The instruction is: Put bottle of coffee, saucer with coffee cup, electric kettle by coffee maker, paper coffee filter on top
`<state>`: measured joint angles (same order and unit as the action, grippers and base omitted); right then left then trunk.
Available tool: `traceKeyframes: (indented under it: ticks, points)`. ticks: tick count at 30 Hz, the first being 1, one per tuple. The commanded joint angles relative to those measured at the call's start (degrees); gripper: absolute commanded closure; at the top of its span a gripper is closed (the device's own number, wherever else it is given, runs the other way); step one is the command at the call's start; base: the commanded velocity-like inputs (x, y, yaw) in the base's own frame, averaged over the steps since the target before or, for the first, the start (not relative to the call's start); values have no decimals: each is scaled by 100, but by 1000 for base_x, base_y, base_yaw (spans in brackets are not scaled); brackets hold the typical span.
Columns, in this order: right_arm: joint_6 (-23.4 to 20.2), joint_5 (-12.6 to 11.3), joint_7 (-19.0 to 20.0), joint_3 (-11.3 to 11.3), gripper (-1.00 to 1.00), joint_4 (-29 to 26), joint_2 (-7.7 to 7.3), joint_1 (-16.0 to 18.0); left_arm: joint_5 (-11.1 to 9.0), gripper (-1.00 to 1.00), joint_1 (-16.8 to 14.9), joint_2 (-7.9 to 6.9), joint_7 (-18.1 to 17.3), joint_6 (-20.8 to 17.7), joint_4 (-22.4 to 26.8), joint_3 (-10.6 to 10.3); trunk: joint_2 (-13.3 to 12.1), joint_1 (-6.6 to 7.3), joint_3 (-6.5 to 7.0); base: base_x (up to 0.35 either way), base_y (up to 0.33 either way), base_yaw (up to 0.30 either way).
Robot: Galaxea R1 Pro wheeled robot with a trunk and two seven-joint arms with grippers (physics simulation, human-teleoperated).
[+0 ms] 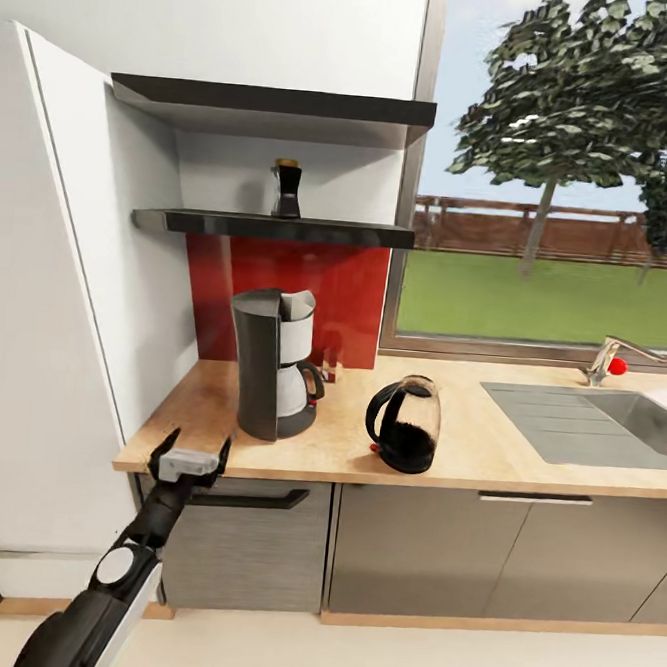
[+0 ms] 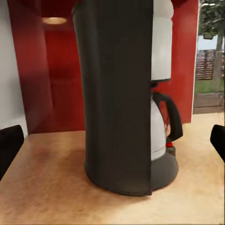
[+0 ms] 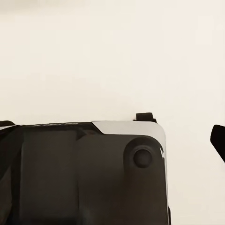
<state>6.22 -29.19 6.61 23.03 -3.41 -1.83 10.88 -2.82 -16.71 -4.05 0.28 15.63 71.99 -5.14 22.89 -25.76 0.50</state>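
The coffee maker (image 1: 270, 374) stands at the left end of the kitchen countertop (image 1: 484, 456), against the red backsplash. The electric kettle (image 1: 405, 424) sits a short way to its right. The bottle of coffee (image 1: 287, 189) stands on the kitchen shelf (image 1: 272, 228) above. My left gripper (image 1: 196, 453) is open at the counter's front edge, facing the coffee maker (image 2: 122, 103), with its fingertips (image 2: 9, 145) wide apart and nothing between them. My right gripper points down at the pale floor, one finger (image 3: 218, 140) at the frame edge. Saucer, coffee cup and paper coffee filter are out of view.
A tall white cabinet side (image 1: 55, 302) borders the counter on the left. A steel sink (image 1: 608, 415) with a faucet (image 1: 612, 360) lies at the right. A second shelf (image 1: 272, 100) hangs above the lower one. A window (image 1: 555, 191) lies behind. My dark base (image 3: 84, 173) is below the right wrist.
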Motion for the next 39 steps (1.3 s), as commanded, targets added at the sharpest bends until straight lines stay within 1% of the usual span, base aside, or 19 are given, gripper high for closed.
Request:
traceKeyframes:
  ticks: [1,2,3,4,5,6,7,8,9,10,11,13,17,20,25,28,32,37,39]
  points:
    - [20,-60,25,39,-100,7,-1,2,-34,-100,-59,3,15,-554,560,-76,3,-2,-3,0,0,0]
    - [17,-55,25,41,-100,12,-1,2,-32,-100,-481,135,35,-1554,1263,-119,3,-2,-3,0,0,0]
    - [13,-49,22,43,-100,25,-7,2,-29,-100,-1271,262,45,-2270,1410,-123,3,-2,-3,0,0,0]
    - [12,-48,21,43,-100,29,-21,2,-36,-100,-1718,307,48,-2602,1436,-126,3,-2,-3,0,0,0]
    - [13,-48,22,44,-100,31,-30,2,-20,-100,-2177,420,53,-2863,1422,-127,3,-2,-3,0,0,0]
    - [10,-41,24,44,-100,32,-37,2,11,-100,-2927,606,61,-3190,1360,-127,3,-2,-3,0,0,0]
    - [7,-39,24,44,-100,33,-40,2,23,-100,-3324,676,67,-3326,1283,-128,3,-2,-3,0,0,0]
    - [8,-35,25,44,-100,37,-48,2,42,-100,-4884,795,88,-3901,359,-128,3,-2,-3,0,0,0]
    - [9,-34,25,44,-100,71,-51,2,43,-100,-5274,805,128,-4021,-40,-128,3,-2,-3,0,0,0]
    - [10,-34,24,44,-100,115,-52,2,44,-100,-5512,809,173,-4066,-327,-128,3,-2,-3,0,0,0]
    - [7,-28,-7,47,-100,157,-95,-1,53,-100,-6153,850,309,-4089,-1157,-129,3,-2,-3,0,0,0]
    - [4,-25,-56,51,-100,186,-149,-5,71,-100,-6980,904,475,-4098,-2175,-131,3,-2,-3,0,0,0]
    - [3,-29,-76,48,-100,194,-164,-6,78,-100,-7877,929,818,-4102,-3050,-131,3,-2,-3,0,0,0]
    - [-4,-26,-74,51,-100,192,-167,-7,72,-100,-8153,953,970,-4125,-3315,-129,3,-2,-3,0,0,0]
    - [-15,-25,-74,53,-100,192,-191,-7,48,-100,-8203,978,1089,-4146,-3414,-108,3,-2,-3,0,0,0]
    - [-9,-25,-79,53,-100,192,-319,-7,20,-100,-8210,1045,1217,-4146,-3534,-93,3,-2,-3,0,0,0]
    - [-13,-25,-80,53,-100,192,-437,-7,-61,-100,-8163,1065,1484,-4124,-3629,-56,3,-2,-3,0,0,0]
    - [-24,-21,-80,53,-100,198,-463,-7,-409,-100,-8082,1068,1548,-4070,-3661,-14,3,-2,-3,0,0,0]
    - [-30,-18,-80,53,-100,200,-467,-7,-590,-100,-8042,1073,1585,-3904,-3738,-11,3,-2,-3,0,0,0]
